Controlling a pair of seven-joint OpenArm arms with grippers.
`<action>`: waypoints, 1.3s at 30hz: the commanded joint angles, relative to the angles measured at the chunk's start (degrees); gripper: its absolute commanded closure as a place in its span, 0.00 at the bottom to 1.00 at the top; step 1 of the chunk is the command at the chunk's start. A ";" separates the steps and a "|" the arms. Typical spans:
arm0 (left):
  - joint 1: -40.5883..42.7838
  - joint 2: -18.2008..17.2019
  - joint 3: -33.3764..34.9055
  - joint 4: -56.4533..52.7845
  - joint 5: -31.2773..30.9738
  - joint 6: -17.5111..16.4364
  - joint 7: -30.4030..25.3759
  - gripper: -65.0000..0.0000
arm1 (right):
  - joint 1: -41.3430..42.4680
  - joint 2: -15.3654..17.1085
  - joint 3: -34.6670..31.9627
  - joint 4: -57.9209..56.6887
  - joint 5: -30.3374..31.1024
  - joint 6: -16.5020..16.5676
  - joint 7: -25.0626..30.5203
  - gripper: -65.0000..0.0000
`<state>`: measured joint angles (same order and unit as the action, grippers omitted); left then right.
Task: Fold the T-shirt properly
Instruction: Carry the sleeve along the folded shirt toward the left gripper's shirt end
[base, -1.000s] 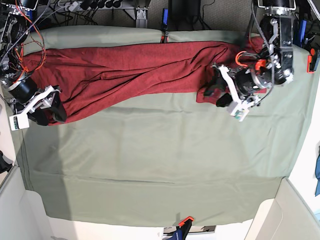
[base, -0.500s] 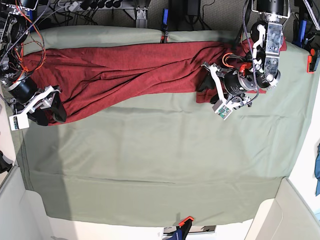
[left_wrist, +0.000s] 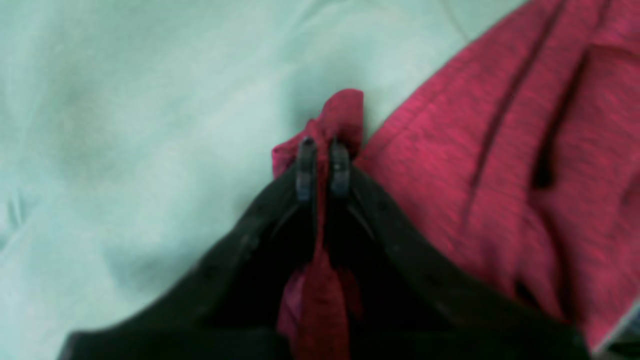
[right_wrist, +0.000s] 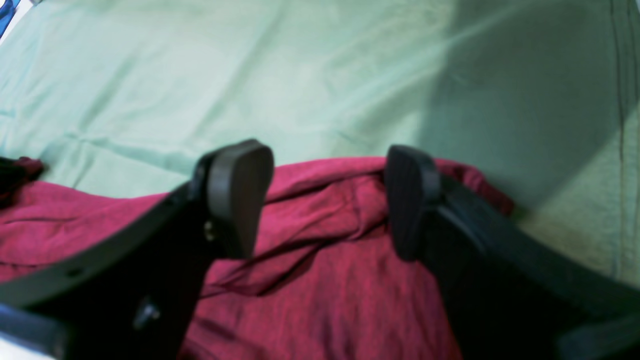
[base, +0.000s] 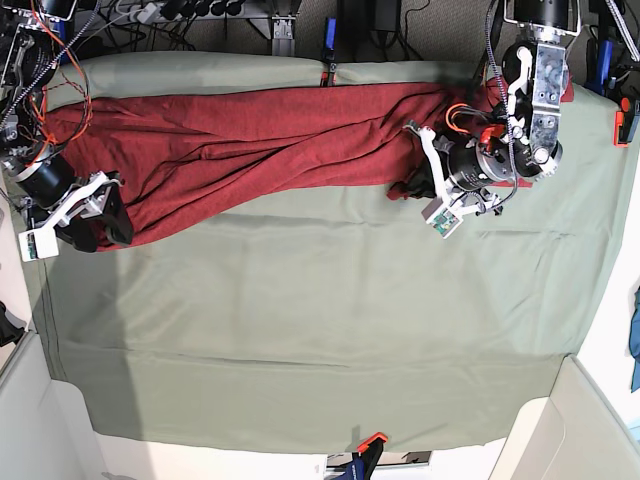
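T-shirt (base: 250, 150): dark red, bunched in long creased band across far side of bench, on sage-green cloth (base: 320, 330). Left end effector (left_wrist: 322, 162): jaws pressed together, pinching small fold of shirt edge; red fabric pokes out past tips & runs back btwn fingers (left_wrist: 306, 167). In base view it sits at the band's right end (base: 412, 185). Right end effector (right_wrist: 325, 200): jaws spread wide, over shirt's other end, w/ red fabric below the pads (right_wrist: 240, 195); contact can't be told.
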<state>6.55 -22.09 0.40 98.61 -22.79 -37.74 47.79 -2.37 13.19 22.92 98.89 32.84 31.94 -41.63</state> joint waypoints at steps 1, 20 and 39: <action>-0.92 -0.74 -1.09 2.93 -2.43 -0.52 -0.26 1.00 | 0.74 0.74 0.33 1.01 1.22 0.17 1.29 0.41; 16.22 -3.41 -31.12 20.20 -16.68 -1.97 2.64 1.00 | 0.79 1.07 0.33 0.96 -3.30 -1.31 3.65 0.41; 19.63 -0.48 -34.12 6.36 -17.70 -2.23 -1.14 0.61 | 0.76 1.07 0.33 0.90 -3.28 -1.31 3.67 0.41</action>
<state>26.17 -21.76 -33.34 104.09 -39.62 -39.48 47.86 -2.35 13.50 22.92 98.89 28.69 30.74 -39.44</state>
